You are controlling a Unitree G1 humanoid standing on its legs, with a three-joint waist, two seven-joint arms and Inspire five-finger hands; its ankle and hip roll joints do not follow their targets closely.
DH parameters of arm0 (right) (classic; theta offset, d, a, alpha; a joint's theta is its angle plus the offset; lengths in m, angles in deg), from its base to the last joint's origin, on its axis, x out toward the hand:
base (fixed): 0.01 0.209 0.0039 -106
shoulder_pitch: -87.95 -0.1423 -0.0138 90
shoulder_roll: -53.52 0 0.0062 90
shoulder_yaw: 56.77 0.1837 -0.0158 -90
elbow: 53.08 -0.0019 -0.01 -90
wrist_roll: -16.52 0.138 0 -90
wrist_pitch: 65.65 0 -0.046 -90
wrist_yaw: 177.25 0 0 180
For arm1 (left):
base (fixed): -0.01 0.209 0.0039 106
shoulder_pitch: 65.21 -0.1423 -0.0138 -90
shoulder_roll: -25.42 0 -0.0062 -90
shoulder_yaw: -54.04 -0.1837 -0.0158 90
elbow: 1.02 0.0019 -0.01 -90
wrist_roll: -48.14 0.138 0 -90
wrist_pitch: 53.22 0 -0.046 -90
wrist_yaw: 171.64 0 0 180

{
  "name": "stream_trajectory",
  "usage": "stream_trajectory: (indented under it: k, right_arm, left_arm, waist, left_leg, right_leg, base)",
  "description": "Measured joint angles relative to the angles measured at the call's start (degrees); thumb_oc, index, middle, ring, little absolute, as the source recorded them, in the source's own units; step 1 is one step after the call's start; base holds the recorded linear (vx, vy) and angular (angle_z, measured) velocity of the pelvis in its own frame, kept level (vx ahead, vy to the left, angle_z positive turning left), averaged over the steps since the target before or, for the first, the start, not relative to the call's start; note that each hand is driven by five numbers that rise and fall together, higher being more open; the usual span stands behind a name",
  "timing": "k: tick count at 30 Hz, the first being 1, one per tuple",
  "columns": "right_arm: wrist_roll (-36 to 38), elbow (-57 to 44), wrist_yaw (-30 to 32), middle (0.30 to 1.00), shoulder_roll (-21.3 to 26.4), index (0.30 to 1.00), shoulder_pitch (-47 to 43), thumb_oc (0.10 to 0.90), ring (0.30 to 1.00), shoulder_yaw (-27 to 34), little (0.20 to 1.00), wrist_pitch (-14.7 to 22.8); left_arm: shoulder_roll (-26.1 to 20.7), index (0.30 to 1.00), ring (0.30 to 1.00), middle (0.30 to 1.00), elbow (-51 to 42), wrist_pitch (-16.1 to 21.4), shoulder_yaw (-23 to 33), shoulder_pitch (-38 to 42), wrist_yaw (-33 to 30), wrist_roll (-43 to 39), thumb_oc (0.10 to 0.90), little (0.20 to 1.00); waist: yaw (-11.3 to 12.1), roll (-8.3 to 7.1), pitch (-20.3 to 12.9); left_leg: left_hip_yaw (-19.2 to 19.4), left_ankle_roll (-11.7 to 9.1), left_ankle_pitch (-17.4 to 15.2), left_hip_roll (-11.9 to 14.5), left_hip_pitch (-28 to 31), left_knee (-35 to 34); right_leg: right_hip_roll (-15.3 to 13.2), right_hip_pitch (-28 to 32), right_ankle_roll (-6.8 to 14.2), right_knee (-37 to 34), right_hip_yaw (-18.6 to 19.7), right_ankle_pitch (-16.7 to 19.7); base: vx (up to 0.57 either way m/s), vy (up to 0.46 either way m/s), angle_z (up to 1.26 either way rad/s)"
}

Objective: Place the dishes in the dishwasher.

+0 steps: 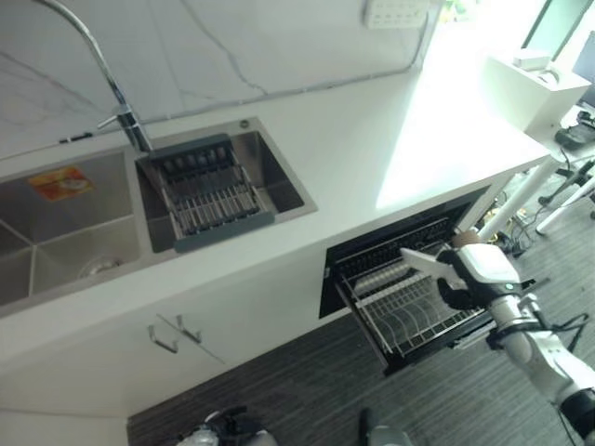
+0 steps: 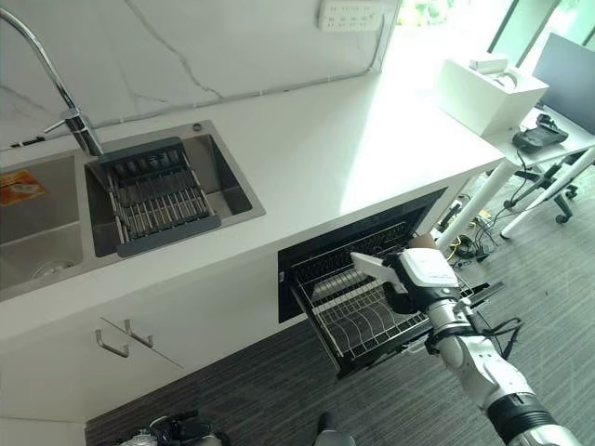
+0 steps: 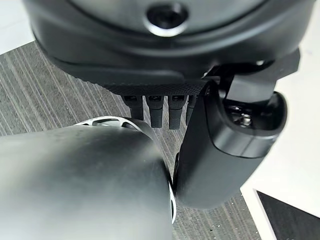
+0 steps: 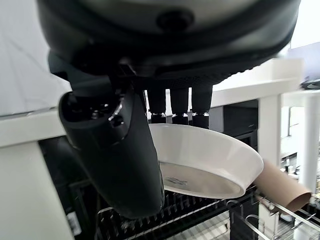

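Dish (image 4: 200,160) is a shallow white plate or bowl, apparently glazed ceramic: stiff, smooth, likely slippery and breakable if it knocks the wires hard. Its thin rim is the sensible place to hold, with the thumb on one face and the fingers on the other, as the right hand (image 1: 469,279) does now. In the right wrist view the fingers (image 4: 179,107) curl over the dish's near rim from above while the thumb (image 4: 117,155) presses beside it, so the hand is closed on the rim and most of the dish sticks out beyond the fingers, unsupported. A heavy dish held this way may tilt or slip, so slow motion seems wise.

At the lower right of the left eye view the dish (image 1: 426,263) hangs tilted just above the pulled-out rack (image 1: 409,321) of the dishwasher (image 2: 372,246) under the bench (image 1: 372,139). A brown cylinder (image 4: 282,187) lies on the rack near the dish's far edge.

Left hand (image 3: 230,145) shows at the floor, fingers relaxed and holding nothing.
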Motion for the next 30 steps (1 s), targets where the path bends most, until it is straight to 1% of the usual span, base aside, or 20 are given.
stream_trajectory:
  k: [2, 7, 10, 14, 16, 17, 23, 25, 28, 30]
  right_arm:
    - [0.0, 2.8, 0.0, 0.300, -1.1, 0.300, -1.2, 0.400, 0.300, -0.7, 0.300, 0.4]
    - [0.0, 7.7, -0.1, 0.300, -3.3, 0.300, -3.0, 0.400, 0.300, -1.2, 0.300, -0.3]
    - [0.1, 10.5, -0.1, 0.300, -5.1, 0.300, -4.8, 0.400, 0.300, -1.6, 0.300, -1.6]
    - [0.3, 13.4, -0.1, 0.300, -5.6, 0.300, -8.1, 0.400, 0.300, -3.6, 0.300, -2.9]
    - [1.0, 15.0, -0.1, 0.300, -6.0, 0.300, -10.0, 0.400, 0.300, -4.6, 0.300, -3.3]
    - [1.3, 15.2, -0.2, 0.300, -6.1, 0.300, -10.7, 0.400, 0.300, -4.9, 0.300, -4.2]
    - [1.3, 24.5, -0.4, 0.300, -8.8, 0.300, -13.0, 0.400, 0.300, -6.3, 0.300, -5.0]
    - [1.3, 27.2, -0.9, 0.300, -10.0, 0.300, -13.0, 0.400, 0.300, -6.7, 0.300, -5.6]
    - [1.4, 28.7, -2.6, 0.300, -10.2, 0.300, -13.0, 0.400, 0.300, -7.2, 0.300, -6.8]
    - [1.8, 30.6, -2.8, 0.300, -10.3, 0.300, -13.1, 0.400, 0.300, -7.3, 0.300, -6.9]
  left_arm:
    - [0.0, 0.900, 0.900, 0.900, 0.1, 0.0, 0.1, 0.1, 0.2, 0.2, 0.800, 0.900]
    - [0.0, 0.900, 0.900, 0.900, 0.0, 0.2, 0.3, 0.2, 0.1, 0.1, 0.800, 0.900]
    - [0.0, 0.900, 0.900, 0.900, 0.0, 0.3, 0.7, 0.3, 0.1, 0.1, 0.800, 0.900]
    - [0.1, 0.900, 0.900, 0.900, 0.1, 0.5, 0.6, 0.6, -0.1, 0.1, 0.800, 0.900]
    - [0.1, 0.900, 0.900, 0.900, 0.5, 1.3, 0.7, 0.7, -0.2, -0.1, 0.800, 0.900]
    - [0.2, 0.900, 0.900, 0.900, 0.5, 1.4, 0.6, 0.9, -0.2, -0.2, 0.800, 0.900]
    - [0.3, 0.900, 0.900, 0.900, 0.7, 1.6, 0.5, 1.4, -0.3, -0.3, 0.800, 0.900]
    - [0.3, 0.900, 0.900, 0.900, 0.7, 1.6, 0.5, 1.6, -0.3, -0.3, 0.800, 0.900]
    - [0.3, 0.900, 0.900, 0.900, 1.3, 1.6, -0.1, 2.5, -0.3, -0.3, 0.800, 0.900]
    - [0.3, 0.900, 0.900, 0.900, 1.7, 1.6, -0.1, 2.7, -0.4, -0.3, 0.800, 0.900]
  waist:
    - [0.3, -0.11, 0.0]
    - [1.5, -0.41, -0.1]
    - [2.4, -0.50, -0.1]
    - [3.4, -0.55, -0.1]
    - [3.6, -0.61, -0.2]
    - [4.4, -0.61, -0.2]
    - [6.1, -0.60, -0.2]
    - [6.7, -0.45, -0.3]
    - [6.7, 0.13, -0.5]
    - [7.2, 0.64, -0.5]
  left_leg:
    - [-0.4, 0.0, 0.0, 0.0, 0.1, 0.0]
    - [-1.3, 0.0, 0.1, -0.2, 0.1, 0.0]
    - [-1.9, -0.1, 0.2, -0.3, 0.1, 0.1]
    - [-3.0, 0.0, 0.3, -0.4, -0.2, 0.6]
    - [-3.3, 0.0, 0.4, -0.4, -0.6, 0.7]
    - [-3.3, 0.1, 0.6, -0.5, -0.8, 0.8]
    - [-4.6, 0.3, 0.8, -1.3, -1.0, 0.8]
    - [-5.0, 0.3, 0.9, -1.4, -1.3, 0.9]
    - [-6.2, 0.6, 1.4, -1.9, -2.9, 1.0]
    - [-6.4, 0.6, 1.5, -2.0, -3.1, 1.0]
  right_leg:
    - [0.0, 0.4, 0.0, 0.0, -0.5, 0.0]
    - [-0.1, 1.0, -0.1, 0.0, -1.5, -0.2]
    - [-0.2, 1.6, -0.2, 0.0, -2.0, -0.3]
    - [-0.3, 2.1, -0.2, 0.2, -2.9, -0.5]
    - [-0.3, 2.0, -0.2, 0.3, -3.1, -0.5]
    - [-0.4, 1.8, -0.2, 0.5, -3.2, -0.5]
    - [-1.2, 2.3, -0.1, 1.0, -4.4, -0.9]
    - [-1.3, 2.4, -0.1, 1.2, -4.8, -1.0]
    - [-1.6, 1.6, -0.1, 1.5, -6.0, -1.0]
    - [-1.7, 1.5, -0.1, 1.6, -6.0, -1.1]
  base:
    - [0.03, -0.004, 0.08]
    - [0.04, -0.010, 0.08]
    - [0.05, -0.019, 0.11]
    - [0.04, -0.011, 0.12]
    - [0.02, -0.003, 0.10]
    - [0.05, -0.002, 0.06]
    - [0.05, -0.016, 0.12]
    - [0.01, -0.033, 0.14]
    - [0.01, -0.049, 0.18]
    - [-0.03, -0.082, 0.05]
